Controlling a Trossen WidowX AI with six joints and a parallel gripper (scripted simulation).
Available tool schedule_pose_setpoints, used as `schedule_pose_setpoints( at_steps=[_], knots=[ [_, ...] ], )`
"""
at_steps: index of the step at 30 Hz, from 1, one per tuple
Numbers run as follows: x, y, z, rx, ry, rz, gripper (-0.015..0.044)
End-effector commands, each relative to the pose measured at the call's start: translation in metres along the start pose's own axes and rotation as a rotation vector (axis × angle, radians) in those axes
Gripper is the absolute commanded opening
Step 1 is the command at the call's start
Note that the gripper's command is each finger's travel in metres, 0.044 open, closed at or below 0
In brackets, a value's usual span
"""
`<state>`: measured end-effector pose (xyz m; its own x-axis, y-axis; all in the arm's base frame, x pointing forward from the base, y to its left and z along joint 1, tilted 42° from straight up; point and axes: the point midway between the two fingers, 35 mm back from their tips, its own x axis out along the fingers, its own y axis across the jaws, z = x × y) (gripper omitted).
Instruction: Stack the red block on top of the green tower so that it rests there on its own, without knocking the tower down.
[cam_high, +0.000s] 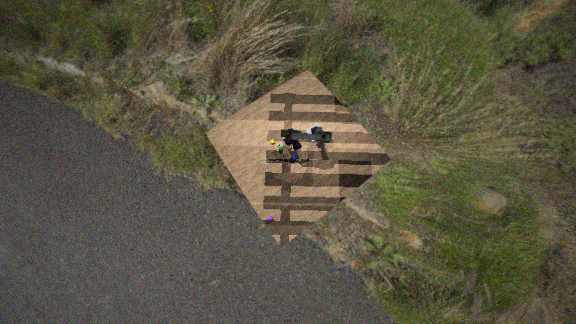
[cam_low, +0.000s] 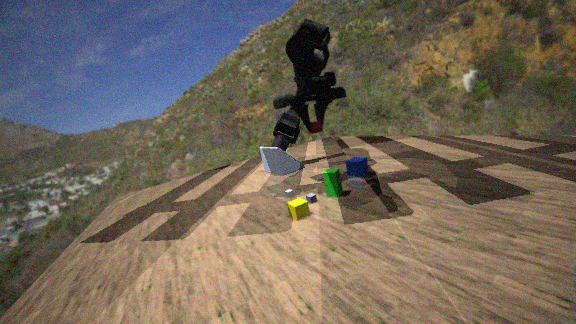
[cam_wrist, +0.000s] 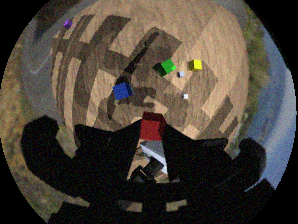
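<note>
Red block (cam_low: 315, 126), green tower (cam_low: 331, 182) — dark-striped tan wooden table (cam_low: 400, 260).

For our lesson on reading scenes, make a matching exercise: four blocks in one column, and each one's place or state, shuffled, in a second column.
Things:
1. red block
2. green tower
3. blue block
4. yellow block

Places or states:
A. nearest the exterior camera, on the wood
B. held in the gripper, lifted off the wood
C. standing upright, taller than wide
D. just behind the tower, in shadow

Pairs: 1-B, 2-C, 3-D, 4-A
</note>
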<state>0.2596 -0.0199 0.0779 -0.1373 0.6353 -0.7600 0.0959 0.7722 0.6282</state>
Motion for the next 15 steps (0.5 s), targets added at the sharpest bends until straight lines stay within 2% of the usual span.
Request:
schedule_pose_setpoints(
  at_steps=[1,15],
  knots=[
    [-0.001,-0.002,0.015,0.003,-0.001,0.003,0.0],
    [0.002,-0.017,0.074,-0.001,-0.006,0.004,0.0]
  ],
)
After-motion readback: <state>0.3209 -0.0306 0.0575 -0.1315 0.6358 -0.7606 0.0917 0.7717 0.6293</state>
